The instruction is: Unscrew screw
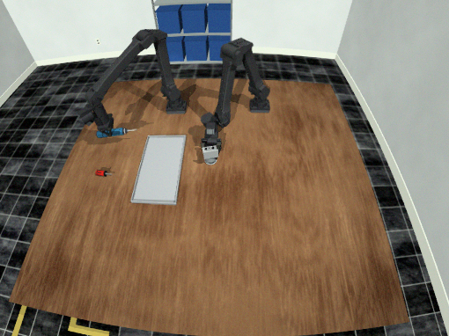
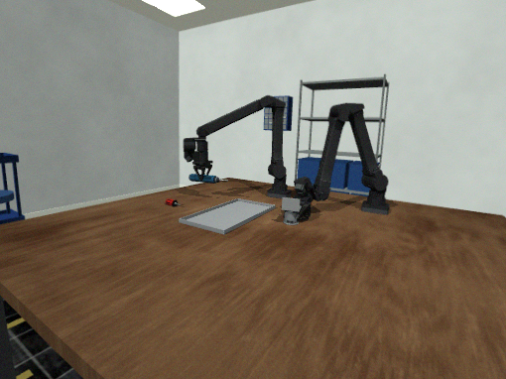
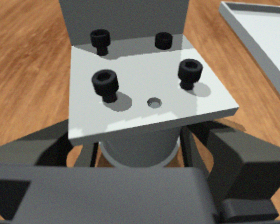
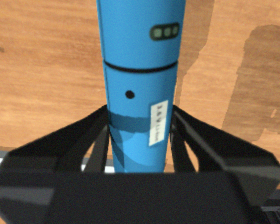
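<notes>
Two pincers were partly open, each around a load. The left pincer (image 1: pixel 211 143) (image 2: pixel 298 214) (image 3: pixel 139 111) clasped the grey cylindrical joint module (image 1: pixel 211 162) (image 2: pixel 291 218) (image 3: pixel 142 145), upright on the tabletop (image 1: pixel 273 223) (image 2: pixel 308 292) (image 3: pixel 35 65) under the light-grey angled metal bracket (image 1: pixel 210 153) (image 2: pixel 291 203) (image 3: pixel 135 72). The right pincer (image 1: pixel 108 131) (image 2: pixel 202 177) (image 4: pixel 139 112) gripped the blue-barrelled electric screwdriver (image 1: pixel 116 132) (image 2: pixel 210 179) (image 4: pixel 142 82) above the tabletop, well apart. The carry called for tilting the bit vertical, centring it over the low black socket-head screw (image 3: pixel 163 41), then pressing axially while the module was braced. That screw's socket was indistinct; the bit lay outside both wrist views.
</notes>
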Robot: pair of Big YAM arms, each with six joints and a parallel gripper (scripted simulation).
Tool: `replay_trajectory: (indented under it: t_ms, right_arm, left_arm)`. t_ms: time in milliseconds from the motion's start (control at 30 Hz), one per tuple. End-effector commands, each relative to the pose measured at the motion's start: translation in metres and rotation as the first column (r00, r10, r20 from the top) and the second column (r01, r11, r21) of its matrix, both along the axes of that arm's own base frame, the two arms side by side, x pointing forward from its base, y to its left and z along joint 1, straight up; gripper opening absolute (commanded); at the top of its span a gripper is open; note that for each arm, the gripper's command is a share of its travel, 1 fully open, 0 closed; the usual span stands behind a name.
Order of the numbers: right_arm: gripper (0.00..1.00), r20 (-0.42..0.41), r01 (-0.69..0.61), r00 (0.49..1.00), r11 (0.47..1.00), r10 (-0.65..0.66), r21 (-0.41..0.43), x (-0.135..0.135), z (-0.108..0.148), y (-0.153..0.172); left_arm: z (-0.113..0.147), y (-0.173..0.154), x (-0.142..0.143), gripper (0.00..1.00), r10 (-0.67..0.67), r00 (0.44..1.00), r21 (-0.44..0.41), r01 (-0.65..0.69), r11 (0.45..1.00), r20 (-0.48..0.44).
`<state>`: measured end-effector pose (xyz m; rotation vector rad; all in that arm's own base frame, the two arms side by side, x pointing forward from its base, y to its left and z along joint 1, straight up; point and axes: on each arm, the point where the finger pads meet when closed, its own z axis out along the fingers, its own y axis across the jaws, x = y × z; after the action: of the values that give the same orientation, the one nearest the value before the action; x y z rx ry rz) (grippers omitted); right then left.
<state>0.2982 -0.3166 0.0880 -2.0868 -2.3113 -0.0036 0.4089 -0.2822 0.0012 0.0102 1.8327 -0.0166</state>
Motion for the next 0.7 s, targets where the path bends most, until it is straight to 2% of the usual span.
replay_trajectory:
  t_ms: [0,667]
  right_arm:
    - [0.42,0.073,0.007,0.997,0.997,-0.001,-0.079,0.020,0.046,-0.029]
    - [0.42,0.074,0.007,0.997,0.997,-0.001,-0.080,0.019,0.072,-0.028]
  left_arm:
    - [0.007,-0.006,0.004,0.59,-0.003,1.000,-0.014,0.003,1.000,0.018]
    - [0.007,-0.006,0.004,0.59,-0.003,1.000,-0.014,0.003,1.000,0.018]
